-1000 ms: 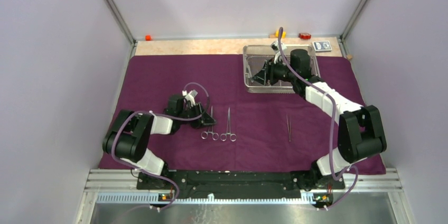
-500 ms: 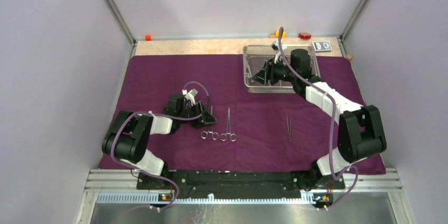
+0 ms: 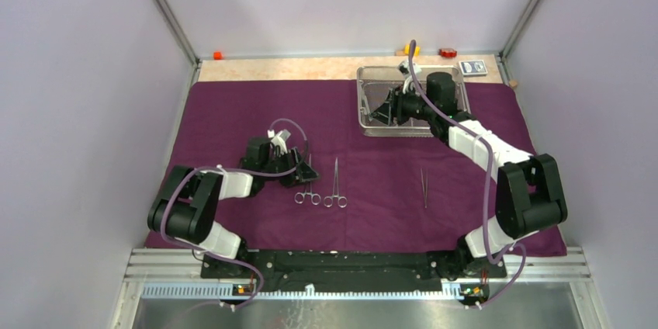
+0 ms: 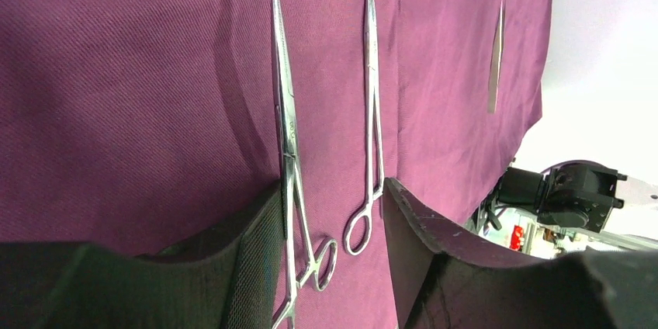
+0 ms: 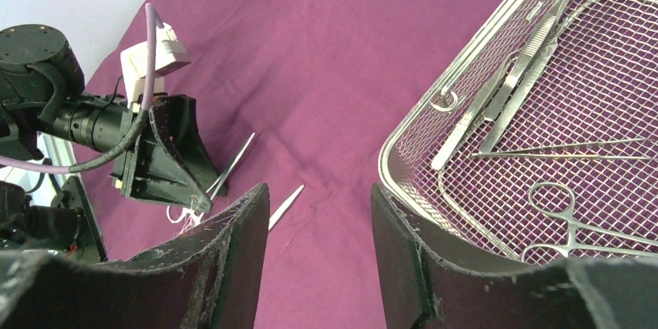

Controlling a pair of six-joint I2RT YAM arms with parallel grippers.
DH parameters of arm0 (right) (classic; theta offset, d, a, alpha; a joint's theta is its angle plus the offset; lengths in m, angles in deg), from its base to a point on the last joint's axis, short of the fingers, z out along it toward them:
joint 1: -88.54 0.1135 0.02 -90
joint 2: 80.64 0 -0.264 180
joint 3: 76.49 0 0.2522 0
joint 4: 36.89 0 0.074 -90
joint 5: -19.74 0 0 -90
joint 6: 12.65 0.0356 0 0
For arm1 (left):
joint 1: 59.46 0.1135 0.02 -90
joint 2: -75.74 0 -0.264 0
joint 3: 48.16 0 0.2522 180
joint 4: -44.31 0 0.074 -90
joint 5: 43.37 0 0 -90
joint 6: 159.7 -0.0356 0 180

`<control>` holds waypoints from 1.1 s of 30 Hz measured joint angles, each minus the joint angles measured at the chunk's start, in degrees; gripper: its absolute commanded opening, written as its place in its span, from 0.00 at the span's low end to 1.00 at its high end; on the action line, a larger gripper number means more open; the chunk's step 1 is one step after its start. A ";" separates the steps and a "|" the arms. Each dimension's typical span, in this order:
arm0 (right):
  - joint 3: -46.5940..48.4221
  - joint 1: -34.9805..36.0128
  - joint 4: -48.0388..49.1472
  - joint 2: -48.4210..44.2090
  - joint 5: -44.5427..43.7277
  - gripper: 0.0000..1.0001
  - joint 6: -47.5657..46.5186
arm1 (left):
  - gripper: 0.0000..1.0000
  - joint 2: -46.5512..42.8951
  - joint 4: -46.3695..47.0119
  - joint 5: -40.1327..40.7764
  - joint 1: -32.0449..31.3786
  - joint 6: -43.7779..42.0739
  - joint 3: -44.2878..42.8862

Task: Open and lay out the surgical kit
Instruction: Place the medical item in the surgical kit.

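The dark purple cloth (image 3: 233, 119) lies spread flat over the table. The silver wire-mesh tray (image 3: 361, 104) stands on it at the back right and holds several steel instruments (image 5: 528, 57), among them a ring-handled clamp (image 5: 574, 228). My right gripper (image 3: 378, 116) is open and empty, well above the tray's left rim (image 5: 411, 123), with bare cloth between its fingers (image 5: 318, 189). Two clamps (image 3: 309, 185) (image 3: 335, 183) and a pair of tweezers (image 3: 424, 187) lie on the cloth. My left gripper (image 3: 299, 170) is open (image 4: 330, 187) over the left clamp's middle. The left clamp (image 4: 283, 96) lies along its left finger.
A bare wooden strip (image 3: 271, 69) runs behind the cloth. On it are an orange block (image 3: 218, 55), a yellow block (image 3: 412, 50), a red block (image 3: 447, 53) and a blue-white card packet (image 3: 473, 67). Pale walls close in both sides.
The left arm's elbow has shifted slightly down and left. Both grippers and all the instruments stay where they were.
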 measured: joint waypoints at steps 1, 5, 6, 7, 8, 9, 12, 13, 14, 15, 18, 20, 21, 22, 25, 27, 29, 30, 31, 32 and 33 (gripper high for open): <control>0.00 0.00 0.02 0.02 0.00 0.50 0.00 | 0.55 -0.15 -0.15 0.20 0.00 -0.17 0.00; 0.00 0.00 0.02 0.17 0.02 0.50 0.00 | 0.58 -0.50 -0.74 0.63 0.00 -0.72 -0.20; 0.00 0.00 0.02 0.26 0.00 0.50 0.00 | 0.59 -0.50 -0.92 0.63 0.00 -0.85 -0.28; 0.00 0.00 0.02 0.31 0.00 0.50 0.00 | 0.60 -0.50 -0.98 0.59 -0.04 -0.90 -0.37; 0.00 0.00 -0.09 0.33 0.00 0.50 0.00 | 0.60 -0.50 -1.03 0.57 -0.11 -0.94 -0.46; 0.00 0.00 -0.11 0.33 0.00 0.50 0.00 | 0.61 -0.50 -1.16 0.55 -0.26 -1.05 -0.66; 0.00 0.00 -0.07 0.33 0.00 0.50 0.00 | 0.62 -0.52 -1.29 0.59 -0.76 -1.44 -0.94; 0.00 0.00 -0.04 0.33 0.00 0.50 0.00 | 0.63 -0.63 -1.42 0.63 -0.87 -1.55 -0.98; 0.00 0.00 -0.04 0.33 0.00 0.50 0.00 | 0.63 -0.74 -1.51 0.66 -0.98 -1.64 -0.98; 0.00 0.00 -0.04 0.33 0.00 0.50 0.00 | 0.64 -0.85 -1.57 0.68 -1.09 -1.75 -1.01; 0.00 0.00 -0.04 0.33 0.00 0.50 -0.02 | 0.64 -1.14 -2.12 1.01 -1.14 -2.19 -1.16; 0.00 0.00 -0.04 0.33 0.00 0.50 -0.02 | 0.65 -1.27 -2.71 1.27 -1.27 -2.75 -1.42; 0.00 0.00 -0.07 0.33 0.00 0.50 -0.02 | 0.65 -1.36 -2.93 1.46 -1.36 -2.93 -1.51; 0.00 0.00 -0.07 0.33 -0.02 0.50 -0.02 | 0.65 -1.40 -3.04 1.57 -1.40 -3.08 -1.51; 0.00 0.00 -0.13 0.33 0.00 0.50 -0.02 | 0.65 -1.44 -3.10 1.62 -1.44 -3.13 -1.53; 0.00 0.00 -0.20 0.33 0.00 0.50 -0.02 | 0.65 -1.46 -3.21 1.57 -1.44 -3.13 -1.57; 0.00 -0.02 -0.22 0.33 0.00 0.50 -0.02 | 0.65 -1.49 -3.58 1.55 -1.44 -3.21 -1.75; 0.00 -0.02 -0.22 0.33 0.00 0.50 -0.02 | 0.65 -1.49 -3.76 1.55 -1.44 -3.26 -1.81; 0.00 -0.02 -0.20 0.37 0.00 0.50 -0.02 | 0.65 -1.49 -3.93 1.55 -1.44 -3.30 -1.88; 0.00 -0.02 -0.20 0.42 0.00 0.50 -0.02 | 0.65 -1.49 -4.07 1.55 -1.44 -3.32 -1.97; 0.00 -0.02 -0.22 0.52 0.00 0.50 -0.02 | 0.66 -1.51 -4.28 1.55 -1.44 -3.39 -2.05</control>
